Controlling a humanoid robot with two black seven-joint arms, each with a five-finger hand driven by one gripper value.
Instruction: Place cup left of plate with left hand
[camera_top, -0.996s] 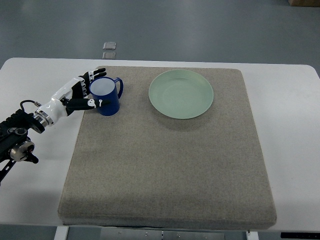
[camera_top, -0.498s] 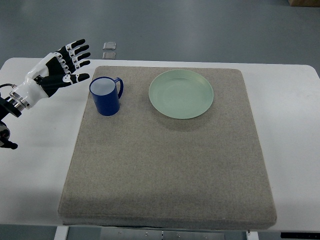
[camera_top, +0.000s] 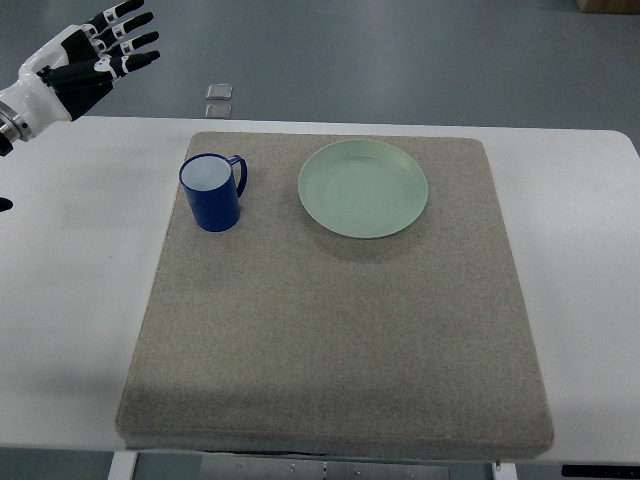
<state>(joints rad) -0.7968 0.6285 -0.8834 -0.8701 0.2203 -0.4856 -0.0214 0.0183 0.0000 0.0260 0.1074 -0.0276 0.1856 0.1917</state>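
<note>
**Cup set down; your remaining risks are small but real**

Your left hand (camera_top: 90, 55) sits at about 10 o'clock in the view, above the far-left corner of the counter (camera_top: 80, 300), fingers spread and holding nothing. It is well apart from everything on the mat (camera_top: 330, 330). No right hand shows.

The blue cup (camera_top: 211, 193) stands upright on the mat at roughly 11 o'clock from the mat's centre, handle pointing toward the plate (camera_top: 362, 187). It is to the left of the green plate, at the plate's 9 o'clock, near it but not touching, with a clear strip of mat between them. Judged from this, the placement looks done.

What could still go wrong:

- If you bring the arm home along a low path, the spread fingers or forearm could sweep across the mat's far-left corner and clip the cup. It is tall for its base and the mat is soft, so a nudge might tip it toward the plate.
- The cup stands near the mat's left edge. A sideways knock could push it half off the edge and leave it leaning.
- The handle juts toward the plate; any push at 3 o'clock would close that gap first.

Keep the hand high and out to the left as you retract.
</note>
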